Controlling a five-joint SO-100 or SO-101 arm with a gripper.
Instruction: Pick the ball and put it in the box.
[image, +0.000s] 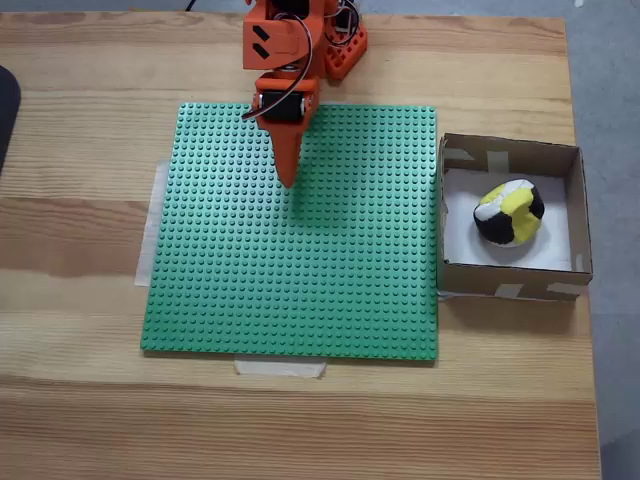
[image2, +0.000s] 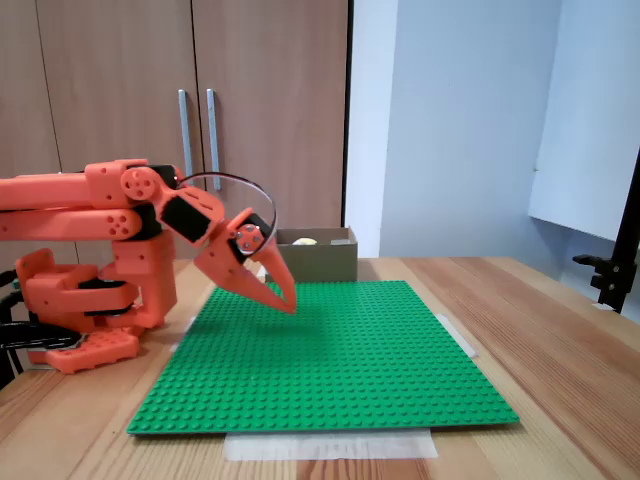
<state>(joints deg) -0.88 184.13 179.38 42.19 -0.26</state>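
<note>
The ball (image: 509, 212) is sitting inside the box (image: 575, 205), on the white bottom, a bit toward the 12 o'clock wall and roughly centred side to side in the top-down fixed view. You can see yellow, black and white patches on it, yellow mostly facing up. In the side-on fixed view only a pale sliver of the ball (image2: 305, 241) pokes above the box (image2: 318, 260) rim.

The box is a shallow brown cardboard thing with pale tape strips at its corners. From above it sits at 3 o'clock of the green studded baseplate (image: 300, 260), its left wall just beside the plate's right edge, maybe touching, hard to say.

The baseplate lies flat on a wooden table (image: 80, 240), with strips of pale tape showing from under its 6 o'clock and 9 o'clock edges.

The orange gripper (image: 288, 176) is well apart from the box, over the plate near its 12 o'clock edge, pointing toward 6 o'clock from above. In the side-on view the gripper (image2: 288, 300) slopes down with its tips just above the studs. The fingers look pressed together into one point, with nothing between them.

The arm's base (image2: 85, 300) sits on the table just past the plate's far edge, and behind it there are wooden cabinet doors (image2: 200, 100) with metal handles.
</note>
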